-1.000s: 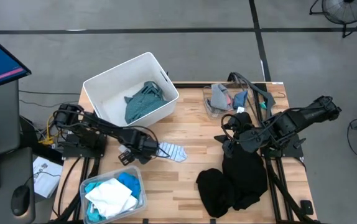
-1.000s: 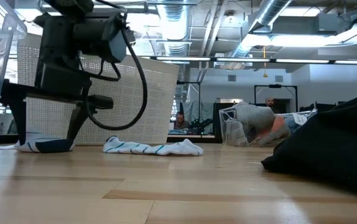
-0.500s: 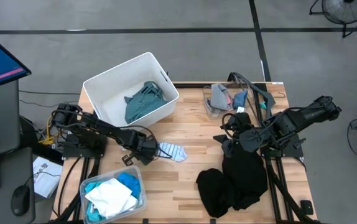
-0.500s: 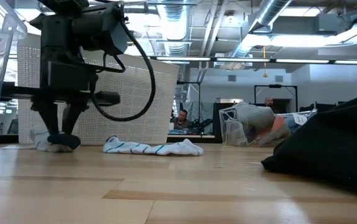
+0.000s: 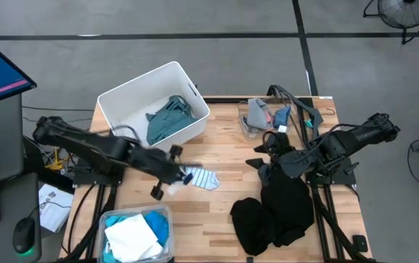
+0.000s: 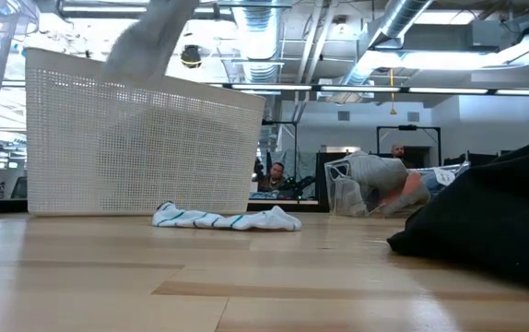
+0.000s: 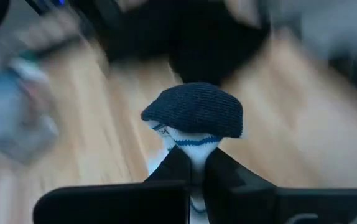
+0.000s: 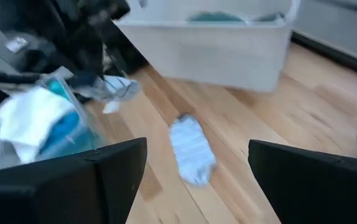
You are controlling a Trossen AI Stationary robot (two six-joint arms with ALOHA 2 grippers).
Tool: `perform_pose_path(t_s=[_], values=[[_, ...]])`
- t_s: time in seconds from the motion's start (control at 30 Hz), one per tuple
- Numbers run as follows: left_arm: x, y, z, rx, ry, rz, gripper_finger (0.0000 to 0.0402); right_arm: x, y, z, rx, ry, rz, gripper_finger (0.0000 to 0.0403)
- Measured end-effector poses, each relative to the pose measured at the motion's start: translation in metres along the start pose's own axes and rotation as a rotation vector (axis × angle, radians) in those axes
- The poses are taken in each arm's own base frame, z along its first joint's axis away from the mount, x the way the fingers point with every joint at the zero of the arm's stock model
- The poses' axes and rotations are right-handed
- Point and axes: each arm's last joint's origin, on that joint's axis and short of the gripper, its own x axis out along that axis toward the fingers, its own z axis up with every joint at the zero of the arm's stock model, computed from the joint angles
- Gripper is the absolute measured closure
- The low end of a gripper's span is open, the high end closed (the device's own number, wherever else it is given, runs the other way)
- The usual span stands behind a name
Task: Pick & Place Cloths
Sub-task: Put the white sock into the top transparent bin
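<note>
My left gripper [image 5: 175, 174] is shut on a white sock with a dark navy end [image 7: 194, 115], up above the table in front of the white bin [image 5: 133, 98]; in the low view the sock [image 6: 154, 37] is a pale blur high up. A striped sock [image 5: 204, 179] lies flat on the table next to it. Black clothes [image 5: 275, 212] lie heaped at the near right. My right gripper [image 5: 259, 164] stands open over their far end, with nothing between its fingers [image 8: 197, 168]. A teal-grey shirt [image 5: 167, 118] lies in the bin. My left gripper pinches the sock's white, blue-striped part [image 7: 192, 148] between its two fingers, just behind the navy end. That end sticks out past the fingertips. The fingers slant down from the table's left. The sock is lifted clear of the table.
A clear tub [image 5: 111, 219] with white and blue cloths stands at the near left corner. Another clear tub [image 5: 250, 130] with grey and orange pieces stands at the far right. Bare wood lies between the striped sock and the black clothes.
My left gripper has shut on the navy-ended sock, which lay on the table in front of the bin, and has risen with it, the gripper itself now out of the low view's sight. The sock is now lifted clear. The near-left tub stands a little closer to the near edge.
</note>
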Motion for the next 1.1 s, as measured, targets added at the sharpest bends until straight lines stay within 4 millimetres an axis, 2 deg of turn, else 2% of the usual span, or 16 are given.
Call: perform_pose_path(t_s=[0.1,0.2,0.33,0.47,0.6,0.87,1.1], values=[[-0.030,0.010,0.020,-0.082,-0.241,0.080,0.0401,0.016,0.011,0.002,-0.048,-0.048,0.005,0.0129],[-0.047,0.017,0.033,-0.144,-0.411,0.158,0.0401,0.041,0.025,0.008,-0.092,-0.118,0.028,0.0129],[-0.057,0.022,0.045,-0.199,-0.567,0.185,0.0401,0.078,0.047,0.015,-0.148,-0.215,0.122,0.0129],[-0.055,0.023,0.045,-0.207,-0.569,0.195,0.0401,0.100,0.066,0.024,-0.178,-0.304,0.228,0.0129],[-0.056,0.024,0.046,-0.230,-0.586,0.204,0.0401,0.114,0.078,0.029,-0.207,-0.316,0.217,0.0129],[-0.058,0.025,0.048,-0.247,-0.616,0.210,0.0401,0.135,0.087,0.039,-0.219,-0.326,0.186,0.0129],[-0.064,0.025,0.048,-0.224,-0.629,0.221,0.0401,0.128,0.094,0.033,-0.235,-0.313,0.209,0.0129]])
